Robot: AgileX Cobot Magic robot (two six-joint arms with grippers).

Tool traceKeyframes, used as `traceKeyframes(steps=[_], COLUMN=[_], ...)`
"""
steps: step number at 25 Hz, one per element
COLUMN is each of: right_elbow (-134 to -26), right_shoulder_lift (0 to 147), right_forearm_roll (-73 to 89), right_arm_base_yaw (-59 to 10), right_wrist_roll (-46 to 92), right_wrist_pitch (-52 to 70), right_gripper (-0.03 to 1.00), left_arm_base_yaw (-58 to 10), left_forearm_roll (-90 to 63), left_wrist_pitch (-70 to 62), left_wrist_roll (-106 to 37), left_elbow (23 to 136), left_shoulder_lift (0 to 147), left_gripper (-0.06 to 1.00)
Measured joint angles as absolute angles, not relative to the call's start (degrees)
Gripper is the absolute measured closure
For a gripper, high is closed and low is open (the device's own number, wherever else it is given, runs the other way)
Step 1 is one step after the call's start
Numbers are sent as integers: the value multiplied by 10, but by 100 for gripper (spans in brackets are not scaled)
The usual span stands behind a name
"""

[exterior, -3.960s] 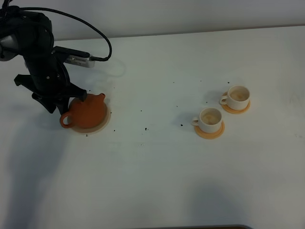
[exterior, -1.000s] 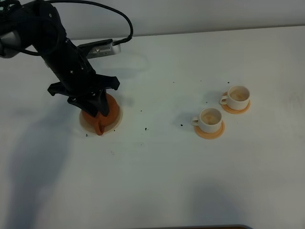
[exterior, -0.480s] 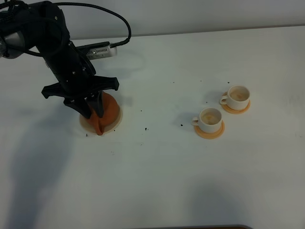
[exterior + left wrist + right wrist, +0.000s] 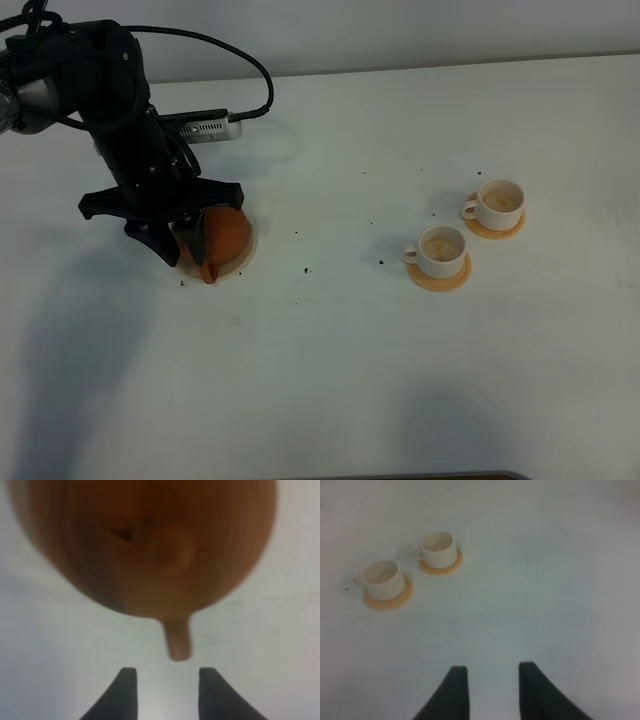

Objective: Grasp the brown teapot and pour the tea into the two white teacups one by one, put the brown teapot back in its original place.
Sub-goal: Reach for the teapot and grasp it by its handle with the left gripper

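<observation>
left arm [image 4: 125, 120] bent over brown teapot [image 4: 229, 237], jaws apart short of handle [image 4: 177, 641]

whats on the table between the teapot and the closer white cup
Only bare table with a few dark specks between the brown teapot and the nearer teacup, seen in the exterior high view.

high camera overhead, left wrist near teapot [image 4: 150, 545]

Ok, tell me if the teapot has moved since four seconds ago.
Yes: the brown teapot now sits further right, closer to the front white teacup, with its handle swung round.
</observation>
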State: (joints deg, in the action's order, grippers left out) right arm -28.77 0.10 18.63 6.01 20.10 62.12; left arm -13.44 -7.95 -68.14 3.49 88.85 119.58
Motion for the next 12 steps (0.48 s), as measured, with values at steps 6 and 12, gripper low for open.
traceKeyframes(steps=[6,12], right_elbow=[-288,-288], right_shoulder_lift=[1,1], right_forearm_roll=[186,186], right_arm_base_yaw=[60,60], right_wrist_roll=[201,201], right_wrist_pitch=[621,621], right_gripper=[73,73], left_arm_base_yaw=[-134,-134], left_forearm_roll=[-72,-84], left_wrist_pitch=[-681,-681], left_wrist_roll=[39,39], left_elbow=[888,888], left_shoulder_lift=[1196,1210], left_gripper=[65,65])
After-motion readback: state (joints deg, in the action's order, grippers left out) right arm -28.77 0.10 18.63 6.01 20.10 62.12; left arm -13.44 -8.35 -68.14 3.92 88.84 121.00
